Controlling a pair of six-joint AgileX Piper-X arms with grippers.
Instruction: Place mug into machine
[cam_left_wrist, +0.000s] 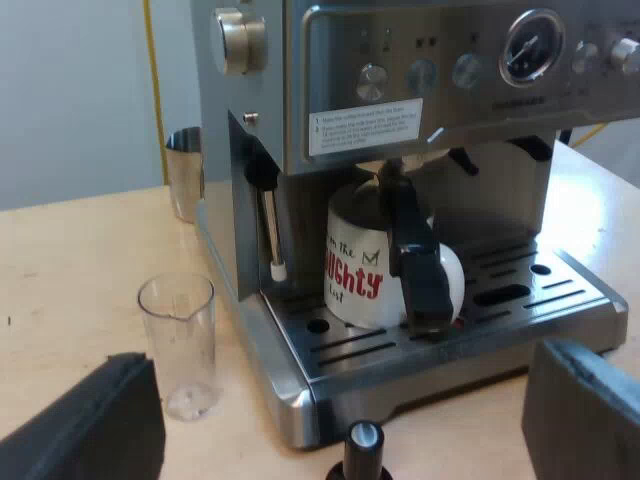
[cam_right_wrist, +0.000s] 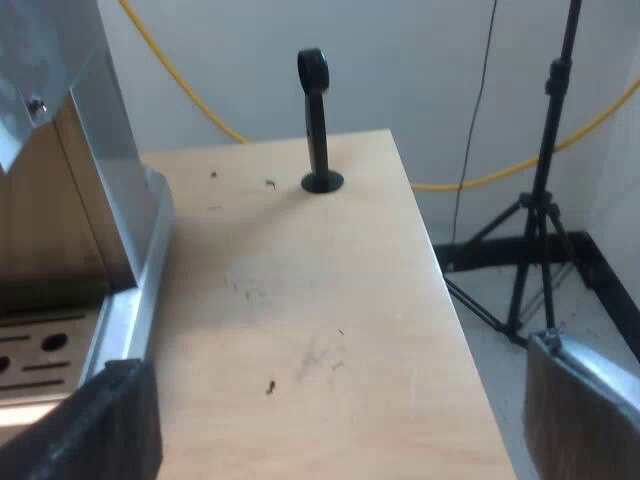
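A white mug (cam_left_wrist: 350, 272) with red and black lettering stands on the drip tray (cam_left_wrist: 520, 300) of the espresso machine (cam_left_wrist: 420, 90), under the brew head. The metal holder is locked into the machine's front, and its dark handle (cam_left_wrist: 415, 255) slants down across the mug to a black end. My left gripper (cam_left_wrist: 345, 405) hangs open before the machine's front, apart from the mug, with nothing between its fingers (cam_left_wrist: 95, 430). My right gripper (cam_right_wrist: 330, 405) is open over bare tabletop beside the machine's side (cam_right_wrist: 120, 200), holding nothing.
A measuring glass (cam_left_wrist: 180, 345) stands on the table by the machine's corner. A black-knobbed tamper (cam_left_wrist: 365, 445) sits just before the drip tray. A metal jug (cam_left_wrist: 185, 170) stands behind. A black post (cam_right_wrist: 318, 120) rises from the wooden table (cam_right_wrist: 320, 300); a tripod (cam_right_wrist: 530, 230) stands beyond its edge.
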